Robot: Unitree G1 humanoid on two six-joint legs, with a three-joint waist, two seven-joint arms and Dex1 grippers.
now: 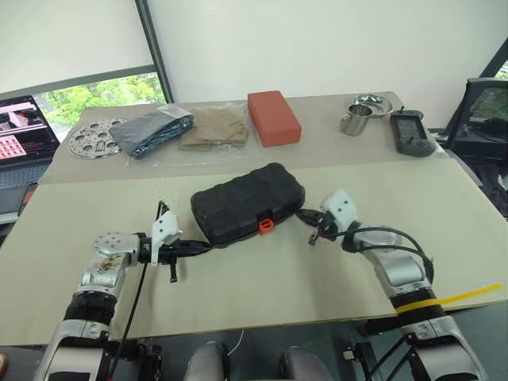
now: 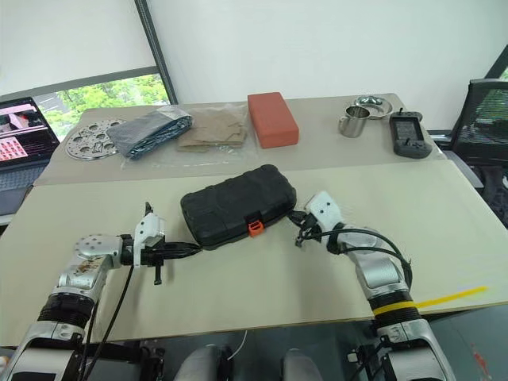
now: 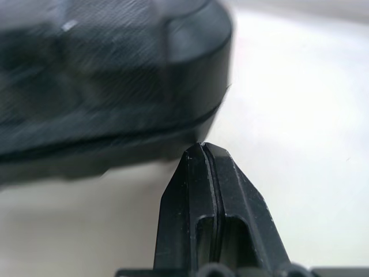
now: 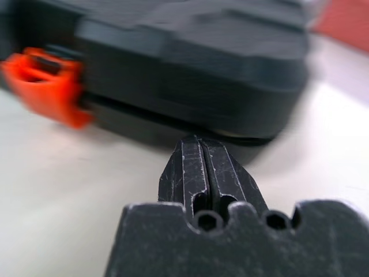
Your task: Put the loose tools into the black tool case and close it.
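Both pincers are pinched closed on nothing, left gripper (image 1: 205,247) at nine o'clock and right gripper (image 1: 305,214) at three o'clock of the black tool case (image 1: 248,202); its lid looks closed, orange latch (image 1: 266,225) facing six; no loose tools remain visible.

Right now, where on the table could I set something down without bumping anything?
Bare tabletop lies near the front edge, between the two arms, and to the right of the right claw up to the yellow tape. The middle is crowded: the case has a claw at each end, left claw. The back strip is full: perforated disc, bags, red block, cup, handheld.
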